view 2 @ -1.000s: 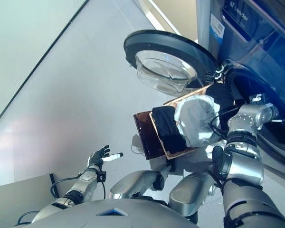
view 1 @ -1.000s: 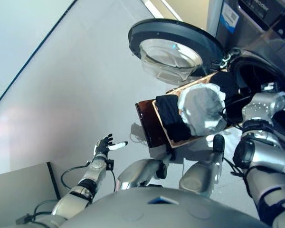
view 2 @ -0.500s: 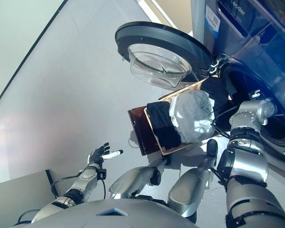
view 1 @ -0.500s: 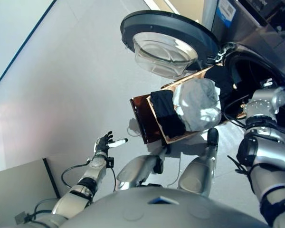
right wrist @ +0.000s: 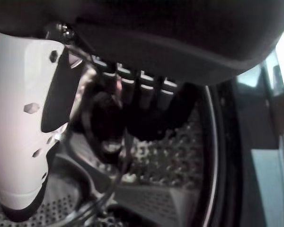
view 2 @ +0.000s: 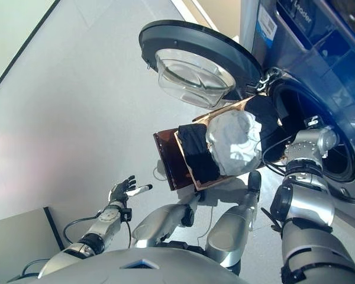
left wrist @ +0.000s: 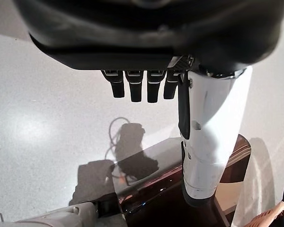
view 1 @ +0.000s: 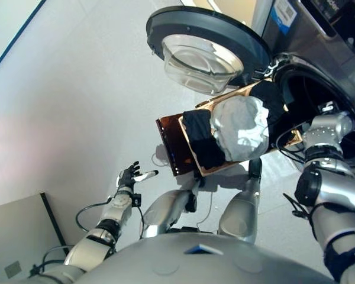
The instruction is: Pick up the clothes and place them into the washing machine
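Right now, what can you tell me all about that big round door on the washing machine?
The washing machine door is round, with a wide dark grey rim and a clear, bowl-shaped window bulging from its middle that looks like glass. It stands swung wide open over the pale floor, joined by a metal hinge to the dark machine beside the drum opening. Just below it a box holds a pale grey garment and black clothes. Neither hand touches the door.

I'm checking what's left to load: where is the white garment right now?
In the left eye view, the white garment lies bunched in the brown basket, right of the black clothes, just outside the washer drum below the open door.
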